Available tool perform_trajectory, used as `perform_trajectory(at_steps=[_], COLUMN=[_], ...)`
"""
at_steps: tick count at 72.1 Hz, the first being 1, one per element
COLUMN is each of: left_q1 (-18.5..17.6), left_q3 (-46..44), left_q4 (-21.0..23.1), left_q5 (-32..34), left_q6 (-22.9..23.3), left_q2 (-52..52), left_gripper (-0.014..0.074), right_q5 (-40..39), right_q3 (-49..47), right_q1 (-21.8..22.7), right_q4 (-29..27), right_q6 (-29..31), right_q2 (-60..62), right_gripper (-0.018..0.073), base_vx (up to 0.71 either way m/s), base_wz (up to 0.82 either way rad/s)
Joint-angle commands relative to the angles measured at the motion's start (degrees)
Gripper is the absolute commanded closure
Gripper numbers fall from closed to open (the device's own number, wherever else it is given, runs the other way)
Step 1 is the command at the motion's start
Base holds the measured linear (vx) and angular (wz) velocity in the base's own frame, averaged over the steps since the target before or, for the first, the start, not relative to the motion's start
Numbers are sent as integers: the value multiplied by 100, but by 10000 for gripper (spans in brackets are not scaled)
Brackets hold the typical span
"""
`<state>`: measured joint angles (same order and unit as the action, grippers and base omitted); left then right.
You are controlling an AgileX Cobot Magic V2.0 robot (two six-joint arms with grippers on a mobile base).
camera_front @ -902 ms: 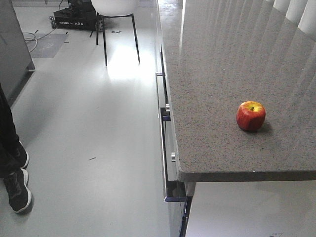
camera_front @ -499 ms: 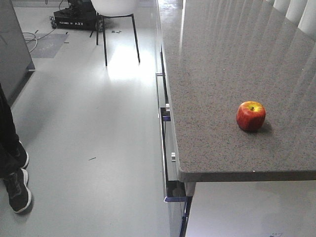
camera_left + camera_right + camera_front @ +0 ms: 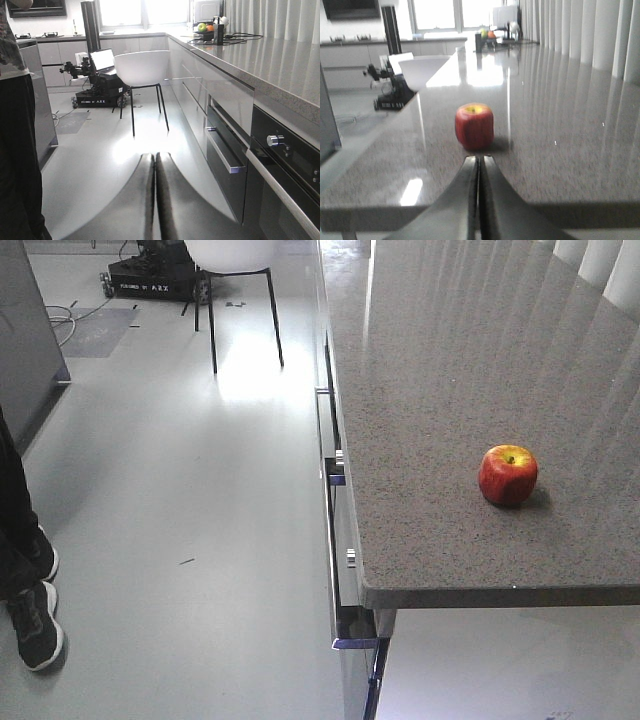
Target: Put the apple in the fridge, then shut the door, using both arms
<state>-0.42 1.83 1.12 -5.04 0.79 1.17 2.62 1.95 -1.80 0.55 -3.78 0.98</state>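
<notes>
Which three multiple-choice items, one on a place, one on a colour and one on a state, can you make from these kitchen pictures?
1. Where does the apple lie?
A. in a sink
B. on the grey countertop
C. in a basket

2. What is its main colour?
A. red
B. blue
C. purple

3. How does the right gripper stand?
A. wide open
B. shut on the apple
C. shut, holding nothing

Answers:
1 B: the front view shows it resting on the speckled top, near the front edge.
2 A: its skin is red, with a yellowish patch at the stem.
3 C: in the right wrist view the fingers meet, and the apple sits apart, ahead of them.
</notes>
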Motion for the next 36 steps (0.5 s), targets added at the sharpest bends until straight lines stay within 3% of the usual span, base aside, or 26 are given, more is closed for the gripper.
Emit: perform_trajectory(at_steps=[1, 11, 20, 26, 36], left_q1=[-33, -33, -33, -33, -33], left_q3=[-7, -7, -7, -7, -7], left_q4=[56, 56, 56, 56, 56], left_q5=[472, 472, 472, 472, 472], left_q6=[-9, -9, -9, -9, -9], left_q2=[37, 37, 37, 37, 37], left_gripper=[603, 603, 603, 603, 603], right_q5=[-904, -1470, -1548, -1318, -387], right_q3=[19, 0, -325, -745, -1703], right_q1=[0, 0, 0, 0, 0], right_q4=[-5, -55, -621, -782, -536], right_q6=[30, 30, 35, 63, 77], right_q2=[-28, -28, -62, -240, -819], right_gripper=[562, 562, 562, 562, 562], base_vx=[0, 0, 0, 0, 0], base_wz=[0, 0, 0, 0, 0])
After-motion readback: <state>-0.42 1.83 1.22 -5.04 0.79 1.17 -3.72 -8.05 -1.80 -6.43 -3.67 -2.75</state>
